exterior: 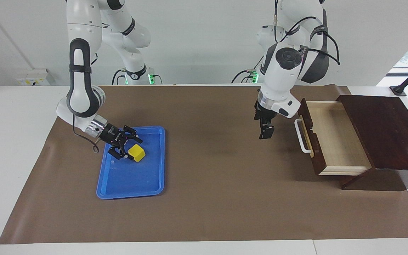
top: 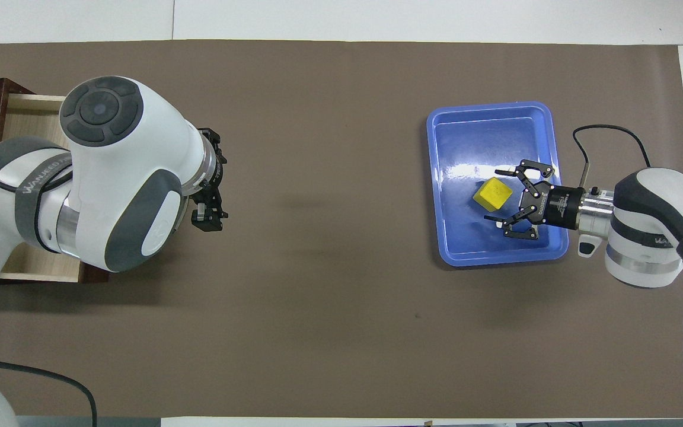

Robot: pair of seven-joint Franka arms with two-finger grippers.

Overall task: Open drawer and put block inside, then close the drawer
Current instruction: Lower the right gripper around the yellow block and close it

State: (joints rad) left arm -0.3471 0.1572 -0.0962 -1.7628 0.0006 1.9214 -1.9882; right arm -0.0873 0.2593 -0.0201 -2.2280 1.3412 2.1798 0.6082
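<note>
The yellow block [exterior: 136, 153] [top: 491, 194] lies in a blue tray [exterior: 129, 182] [top: 495, 127] toward the right arm's end of the table. My right gripper [exterior: 132, 150] [top: 497, 196] is low in the tray, slanting down. It is open, with one finger on each side of the block. The drawer [exterior: 335, 138] [top: 18, 118] of the dark brown box stands pulled out at the left arm's end, its pale inside bare. My left gripper [exterior: 266, 134] [top: 206, 220] hangs open, pointing down over the mat in front of the white handle [exterior: 302, 136], holding nothing.
A brown mat [exterior: 218, 184] covers most of the white table. The dark box top [exterior: 384, 131] reaches to the table's edge. A black stand [exterior: 407, 81] rises at the corner by the box. The left arm's big white elbow [top: 116, 178] hides most of the drawer from overhead.
</note>
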